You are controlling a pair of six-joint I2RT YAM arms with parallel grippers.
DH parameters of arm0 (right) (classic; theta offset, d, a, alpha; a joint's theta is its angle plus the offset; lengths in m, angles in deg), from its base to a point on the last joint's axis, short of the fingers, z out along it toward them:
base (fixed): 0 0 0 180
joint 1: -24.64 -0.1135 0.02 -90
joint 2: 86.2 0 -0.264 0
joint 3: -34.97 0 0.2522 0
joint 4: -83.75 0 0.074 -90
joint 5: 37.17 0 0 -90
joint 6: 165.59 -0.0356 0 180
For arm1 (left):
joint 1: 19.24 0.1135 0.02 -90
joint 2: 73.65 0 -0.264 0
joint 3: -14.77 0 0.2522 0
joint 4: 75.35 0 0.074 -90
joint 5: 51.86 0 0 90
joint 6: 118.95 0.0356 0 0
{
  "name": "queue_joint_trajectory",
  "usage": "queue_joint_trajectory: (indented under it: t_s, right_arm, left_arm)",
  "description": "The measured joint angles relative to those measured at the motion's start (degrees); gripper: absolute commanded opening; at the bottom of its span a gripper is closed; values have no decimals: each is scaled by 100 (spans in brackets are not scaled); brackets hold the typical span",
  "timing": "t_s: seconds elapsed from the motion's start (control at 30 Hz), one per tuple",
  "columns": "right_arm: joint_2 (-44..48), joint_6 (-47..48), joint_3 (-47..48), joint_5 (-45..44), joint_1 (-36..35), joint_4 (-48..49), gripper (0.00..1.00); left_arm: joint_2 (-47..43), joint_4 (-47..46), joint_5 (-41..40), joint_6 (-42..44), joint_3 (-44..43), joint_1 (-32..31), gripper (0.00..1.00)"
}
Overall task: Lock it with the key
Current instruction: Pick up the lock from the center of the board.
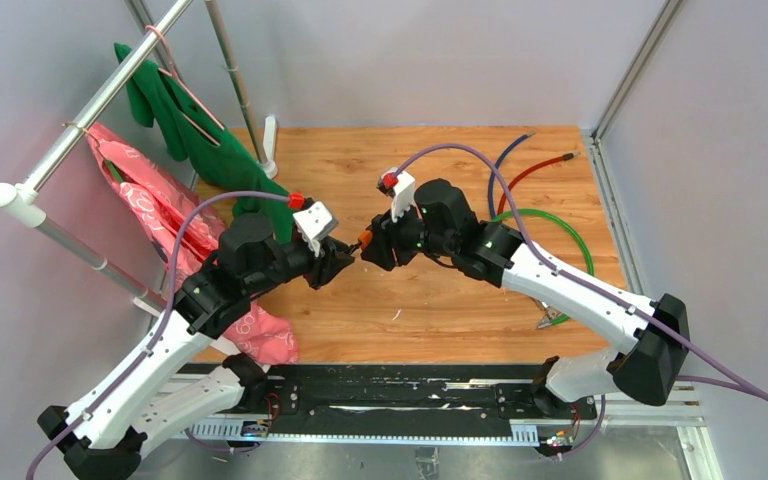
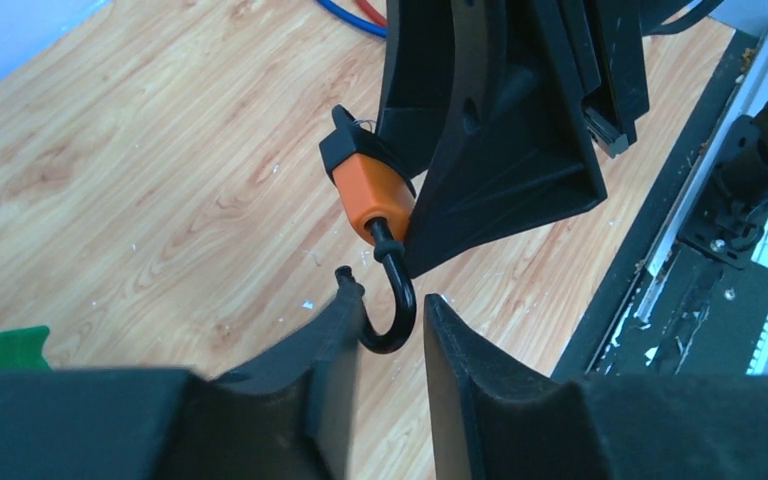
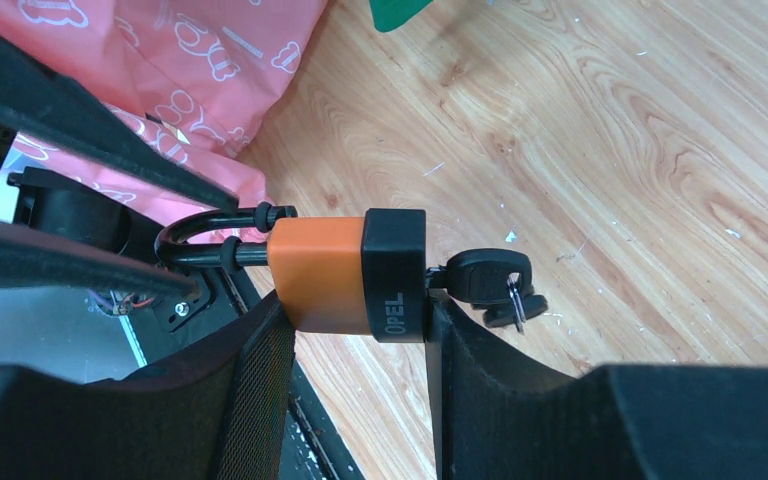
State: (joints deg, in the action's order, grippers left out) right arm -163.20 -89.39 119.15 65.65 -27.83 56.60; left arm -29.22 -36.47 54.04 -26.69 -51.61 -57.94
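Padlock (image 3: 320, 275) clamped in right gripper (image 3: 355, 322), key (image 3: 485, 272) in; left gripper (image 2: 390, 312) brackets open shackle (image 2: 407, 295), grip unclear; we'd press it home next.

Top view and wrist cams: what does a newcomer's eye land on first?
The orange padlock, held off the table in the right tool mid-scene, with a key in its black base. Its open black shackle hooks in between the fingers of the left tool. After that, the green garment and pink garment hanging from the rail at left.
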Motion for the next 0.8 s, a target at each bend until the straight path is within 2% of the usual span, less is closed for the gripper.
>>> queue_joint_trajectory:
  t_s: [0.13,0.27,0.53,0.6,0.67,0.8]
  right_arm:
    - [15,2,-37,-2,0,72,0]
    - [42,2,-74,-2,0,101,0]
    - [144,2,-138,-35,0,144,0]
    - [149,2,-138,-39,-2,144,0]
    - [151,4,-140,-59,-2,144,0]
    - [151,4,-140,-118,-2,186,0]
  left_arm:
    - [31,-85,-7,-61,0,-2,31]
    - [37,-109,-31,-79,0,-2,40]
    - [55,-153,-170,-79,2,-2,43]
    - [63,-153,-199,-72,2,-2,37]
    - [81,-166,-212,-48,13,-2,23]
    - [85,-208,-122,-52,15,-17,2]
